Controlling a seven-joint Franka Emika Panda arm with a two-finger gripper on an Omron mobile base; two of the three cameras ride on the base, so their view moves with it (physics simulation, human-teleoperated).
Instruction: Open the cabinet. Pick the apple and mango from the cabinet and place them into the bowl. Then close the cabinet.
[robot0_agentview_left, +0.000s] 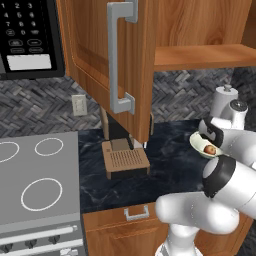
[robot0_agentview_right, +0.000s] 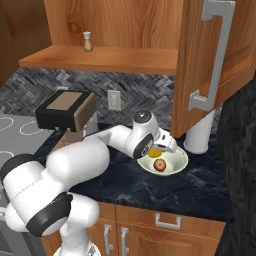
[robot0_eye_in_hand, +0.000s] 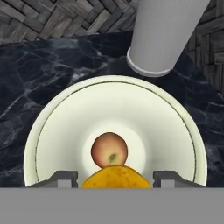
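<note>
The cabinet (robot0_agentview_right: 100, 57) hangs open, its door (robot0_agentview_left: 100, 50) swung out over the counter and its other door (robot0_agentview_right: 210, 60) standing out on the right. The cream bowl (robot0_eye_in_hand: 43, 131) sits on the dark counter, and the reddish apple (robot0_eye_in_hand: 109, 150) lies in its middle. My gripper (robot0_eye_in_hand: 116, 179) hangs just over the bowl's near side, shut on the yellow mango (robot0_eye_in_hand: 116, 177), whose top bulges between the two fingertips. From the right base view the mango (robot0_agentview_right: 155, 153) sits under the hand, above the bowl (robot0_agentview_right: 177, 167) and beside the apple (robot0_agentview_right: 160, 165).
A white cylinder (robot0_eye_in_hand: 162, 35) stands right behind the bowl. A small shaker (robot0_agentview_right: 88, 41) is on the cabinet shelf. A brown and black appliance (robot0_agentview_left: 125, 157) sits under the open door, with the stove (robot0_agentview_left: 35, 180) to its left and the microwave (robot0_agentview_left: 30, 35) above.
</note>
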